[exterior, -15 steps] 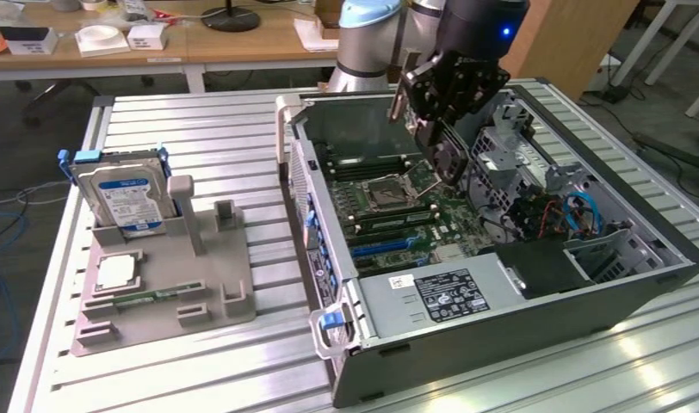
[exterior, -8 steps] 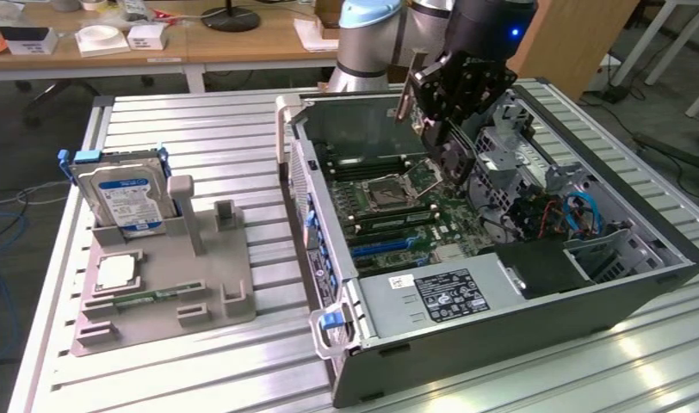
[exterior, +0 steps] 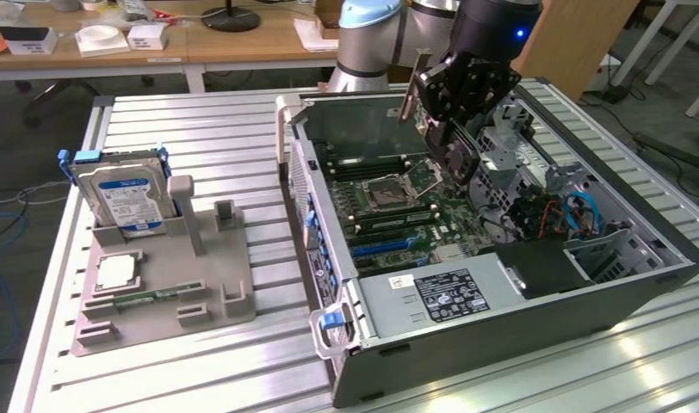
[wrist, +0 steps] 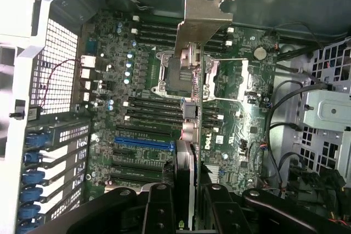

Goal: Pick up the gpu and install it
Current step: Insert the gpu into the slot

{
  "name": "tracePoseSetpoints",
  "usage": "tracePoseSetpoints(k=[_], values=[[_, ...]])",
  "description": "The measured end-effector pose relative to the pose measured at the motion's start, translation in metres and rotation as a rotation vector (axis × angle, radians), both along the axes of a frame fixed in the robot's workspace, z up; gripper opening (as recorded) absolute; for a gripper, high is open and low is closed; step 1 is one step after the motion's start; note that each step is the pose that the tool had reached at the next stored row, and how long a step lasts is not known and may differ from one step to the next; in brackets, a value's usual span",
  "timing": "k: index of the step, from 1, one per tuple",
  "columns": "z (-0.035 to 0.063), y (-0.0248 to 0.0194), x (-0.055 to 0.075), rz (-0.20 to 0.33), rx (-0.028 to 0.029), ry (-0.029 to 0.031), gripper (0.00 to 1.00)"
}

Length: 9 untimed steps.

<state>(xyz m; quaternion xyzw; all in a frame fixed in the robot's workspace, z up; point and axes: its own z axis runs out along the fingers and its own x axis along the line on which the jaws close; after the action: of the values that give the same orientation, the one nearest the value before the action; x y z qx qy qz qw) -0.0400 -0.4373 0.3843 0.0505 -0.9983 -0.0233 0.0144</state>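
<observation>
fingers (wrist: 162,206) pinching gpu (wrist: 204,23) edge-on, hanging over motherboard (wrist: 126,113) inside open case (exterior: 499,344). risk: card misaligned with slots (wrist: 140,142) may jam or clip cpu socket (wrist: 178,75).

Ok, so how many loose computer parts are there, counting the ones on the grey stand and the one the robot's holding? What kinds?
hard drive: 1
processor chip: 1
memory stick: 1
gpu: 1
Total: 4
</observation>
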Motion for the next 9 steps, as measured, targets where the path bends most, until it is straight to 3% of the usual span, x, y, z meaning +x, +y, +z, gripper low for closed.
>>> tracePoseSetpoints(k=[9], values=[[-0.0001,0.0001,0.0,0.002,0.001,-0.0001,0.27]])
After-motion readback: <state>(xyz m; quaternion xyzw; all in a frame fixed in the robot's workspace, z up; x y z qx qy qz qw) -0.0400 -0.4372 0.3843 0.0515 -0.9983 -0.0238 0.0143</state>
